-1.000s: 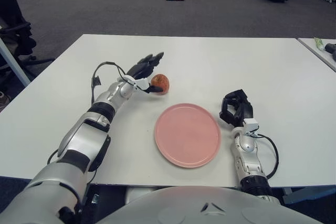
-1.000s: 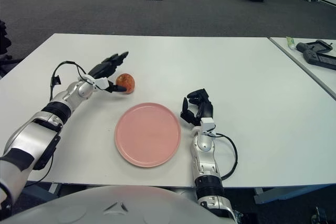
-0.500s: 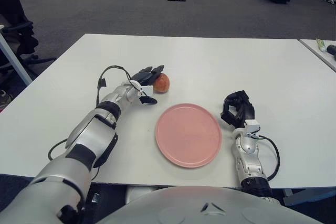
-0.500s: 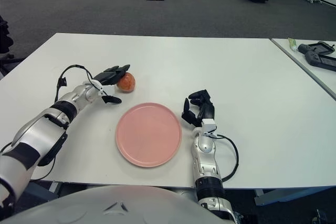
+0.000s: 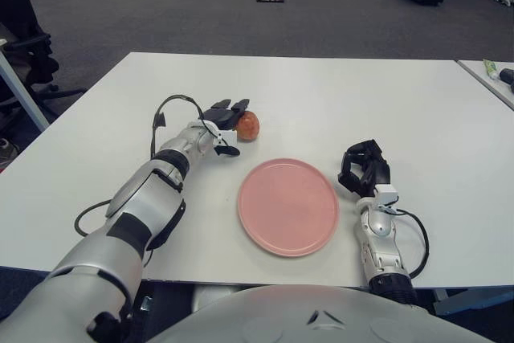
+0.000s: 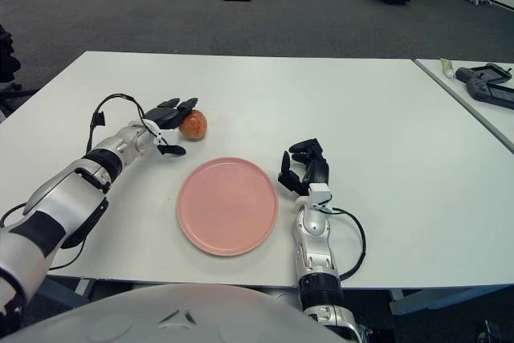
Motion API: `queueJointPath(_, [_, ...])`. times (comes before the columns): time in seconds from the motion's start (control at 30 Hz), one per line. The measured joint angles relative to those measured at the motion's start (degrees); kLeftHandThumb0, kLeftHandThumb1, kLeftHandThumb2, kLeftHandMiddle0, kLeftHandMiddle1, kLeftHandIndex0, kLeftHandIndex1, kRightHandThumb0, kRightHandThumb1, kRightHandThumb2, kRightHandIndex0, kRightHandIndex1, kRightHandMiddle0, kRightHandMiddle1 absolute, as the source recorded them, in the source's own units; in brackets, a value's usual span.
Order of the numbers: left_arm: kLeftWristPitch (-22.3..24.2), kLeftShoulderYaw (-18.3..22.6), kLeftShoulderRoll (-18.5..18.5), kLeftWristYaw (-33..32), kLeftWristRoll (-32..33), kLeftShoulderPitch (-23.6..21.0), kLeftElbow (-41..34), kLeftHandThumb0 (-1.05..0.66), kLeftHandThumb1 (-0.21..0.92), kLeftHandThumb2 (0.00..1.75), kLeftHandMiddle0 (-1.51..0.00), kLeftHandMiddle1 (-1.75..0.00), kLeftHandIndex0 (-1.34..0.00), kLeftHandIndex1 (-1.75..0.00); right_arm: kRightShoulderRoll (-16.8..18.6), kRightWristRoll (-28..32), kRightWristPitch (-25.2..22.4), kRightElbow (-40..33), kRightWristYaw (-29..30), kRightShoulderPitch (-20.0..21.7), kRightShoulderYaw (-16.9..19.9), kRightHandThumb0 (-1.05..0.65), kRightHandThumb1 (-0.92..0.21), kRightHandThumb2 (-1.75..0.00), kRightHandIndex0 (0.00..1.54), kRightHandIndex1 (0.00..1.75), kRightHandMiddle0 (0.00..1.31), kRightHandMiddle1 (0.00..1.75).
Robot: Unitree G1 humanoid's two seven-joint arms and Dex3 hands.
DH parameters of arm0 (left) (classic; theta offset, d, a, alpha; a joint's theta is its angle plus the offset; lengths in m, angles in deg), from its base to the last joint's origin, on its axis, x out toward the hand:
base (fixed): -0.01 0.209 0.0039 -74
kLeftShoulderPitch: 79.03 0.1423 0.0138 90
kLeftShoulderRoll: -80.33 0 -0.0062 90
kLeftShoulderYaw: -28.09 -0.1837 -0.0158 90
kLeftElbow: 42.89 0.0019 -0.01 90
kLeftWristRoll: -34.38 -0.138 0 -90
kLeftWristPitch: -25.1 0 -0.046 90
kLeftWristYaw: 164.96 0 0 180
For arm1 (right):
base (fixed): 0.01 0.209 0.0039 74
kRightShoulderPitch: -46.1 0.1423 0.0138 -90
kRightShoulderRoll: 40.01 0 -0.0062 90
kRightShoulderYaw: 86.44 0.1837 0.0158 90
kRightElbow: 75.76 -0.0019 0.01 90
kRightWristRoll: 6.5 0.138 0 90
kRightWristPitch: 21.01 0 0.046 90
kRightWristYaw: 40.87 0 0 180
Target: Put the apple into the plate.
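Your left arm stretched forward and inward over table, forearm low, cable looping above wrist. Left hand (image 5: 220,122) palm toward centre, two upper fingers (image 5: 234,107) extended and spread, thumb lower, pointing right; nothing clasped. Your right arm short and upright near front edge, cable curling beside forearm. Right hand (image 5: 363,168) raised on wrist, fingers loosely curled, holding nothing, idle.

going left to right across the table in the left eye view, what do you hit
left hand, open beside the apple → apple → pink plate → right hand, resting on the table right of the plate
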Motion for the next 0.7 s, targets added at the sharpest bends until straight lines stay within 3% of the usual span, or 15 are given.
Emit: queueJointPath(0.7, [2.2,-3.5,-0.8,0.4,-1.5,-2.0,1.4,-0.86,0.56,0.68,0.0,0.0,0.0,0.0,0.0,0.3,0.7,0.0,-0.8,-0.4,0.1,-0.41,-0.54,-1.04,0.71,1.75,0.44,1.75])
